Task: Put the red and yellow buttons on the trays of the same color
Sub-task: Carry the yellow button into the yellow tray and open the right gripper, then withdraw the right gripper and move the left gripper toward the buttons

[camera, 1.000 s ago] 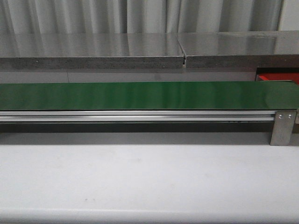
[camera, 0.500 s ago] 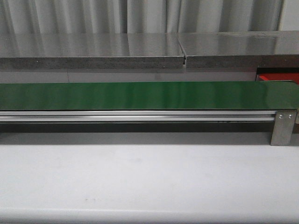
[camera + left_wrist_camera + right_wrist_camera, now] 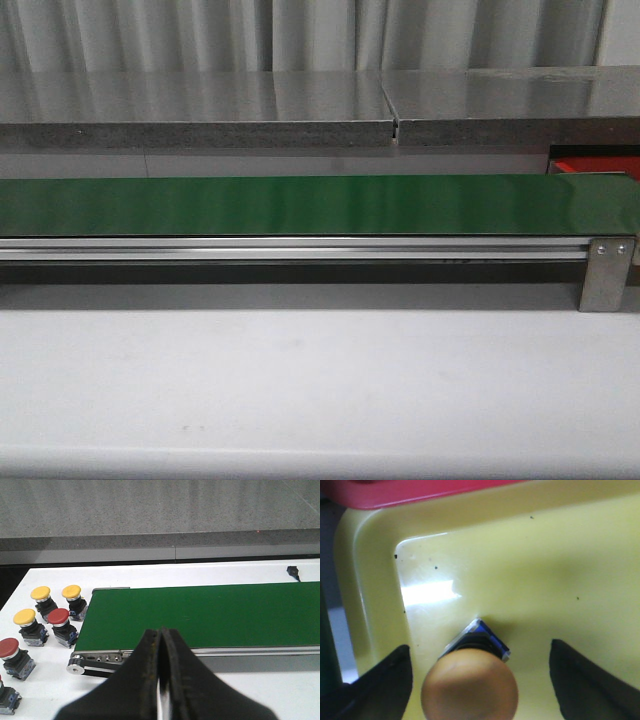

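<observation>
- White and matte, the counter [image 3: 300, 390] fills the near part of the front view, smooth with a few faint specks, and bare of arms.
- Beyond it runs the long glossy green belt [image 3: 300, 205], flat and straight-edged, on a ribbed aluminium rail [image 3: 290, 248] with a metal bracket [image 3: 603, 272] at its right end.
- Behind the belt's right end a sliver of the red tray [image 3: 590, 166] shows under a grey speckled stone ledge [image 3: 200, 110]; pale pleated curtains [image 3: 300, 30] close the background.
- In the left wrist view the left pincer [image 3: 161, 680] is clenched, its black rubbery fingers [image 3: 142, 670] pressed flat together with nothing between them, above the belt's near edge.
- Just past the belt's rounded roller end, on the white counter, stand the waiting buttons: three yellow buttons [image 3: 40, 593] [image 3: 71, 591] [image 3: 24, 616] and two red buttons [image 3: 58, 615] [image 3: 8, 647], each a smooth domed cap on a dark blocky base, close together but apart from the belt; another base is cut off by the picture's edge.
- In the right wrist view the right pincer [image 3: 480, 680] is released, its dark fingers [image 3: 390, 677] spread wide to either side of one yellow button [image 3: 469, 685], touching neither side.
- That button stands upright in the glossy yellow tray [image 3: 375, 580], near its rounded corner wall, with smooth open floor on the other sides.
- The red tray's rim [image 3: 420, 492] lies just beside the yellow tray's far wall.
</observation>
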Available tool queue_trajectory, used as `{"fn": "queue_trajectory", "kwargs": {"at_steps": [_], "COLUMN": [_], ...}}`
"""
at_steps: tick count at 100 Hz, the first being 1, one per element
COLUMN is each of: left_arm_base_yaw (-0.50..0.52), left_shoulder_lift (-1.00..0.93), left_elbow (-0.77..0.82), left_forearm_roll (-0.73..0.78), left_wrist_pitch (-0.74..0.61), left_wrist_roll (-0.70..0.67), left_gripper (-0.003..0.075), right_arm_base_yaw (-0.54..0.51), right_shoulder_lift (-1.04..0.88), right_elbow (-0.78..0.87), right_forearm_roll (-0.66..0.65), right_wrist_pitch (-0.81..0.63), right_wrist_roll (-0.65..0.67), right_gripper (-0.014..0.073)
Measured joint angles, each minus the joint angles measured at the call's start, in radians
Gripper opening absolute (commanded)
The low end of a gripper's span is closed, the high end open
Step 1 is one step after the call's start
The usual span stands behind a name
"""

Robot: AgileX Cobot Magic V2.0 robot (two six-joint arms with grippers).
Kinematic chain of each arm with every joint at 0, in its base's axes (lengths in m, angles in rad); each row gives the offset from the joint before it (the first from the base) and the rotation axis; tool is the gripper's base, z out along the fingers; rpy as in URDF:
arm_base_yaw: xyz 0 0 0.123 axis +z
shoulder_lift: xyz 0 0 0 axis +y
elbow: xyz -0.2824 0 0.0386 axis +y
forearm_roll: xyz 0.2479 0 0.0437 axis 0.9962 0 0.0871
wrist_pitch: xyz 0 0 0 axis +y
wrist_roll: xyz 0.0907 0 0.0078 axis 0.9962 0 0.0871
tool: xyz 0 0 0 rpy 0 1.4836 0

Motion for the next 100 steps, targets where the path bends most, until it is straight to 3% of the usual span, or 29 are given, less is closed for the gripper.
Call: {"fn": "queue_trajectory", "kwargs": {"at_steps": [26,68,100], "left_arm_base_yaw": [0.000,0.000,0.000], "left_shoulder_lift": [0.000,0.000,0.000], "left_elbow": [0.000,0.000,0.000], "left_forearm_roll": [0.000,0.000,0.000], "left_wrist_pitch": [0.000,0.000,0.000], "left_wrist_roll": [0.000,0.000,0.000], "left_gripper": [-0.0020,-0.0020,-0.0020], "right_arm_base_yaw": [0.010,0.184,0.248], "right_shoulder_lift": [-0.107,-0.542,-0.802], "right_elbow": [0.000,0.009,0.183], "right_forearm_roll": [0.028,0.031,0.035], "right_wrist_pitch": [-0.002,0.025,0.103], "right_wrist_roll": [-0.004,-0.076,-0.093], "right_gripper": [0.0615,0.0615,0.0615]}}
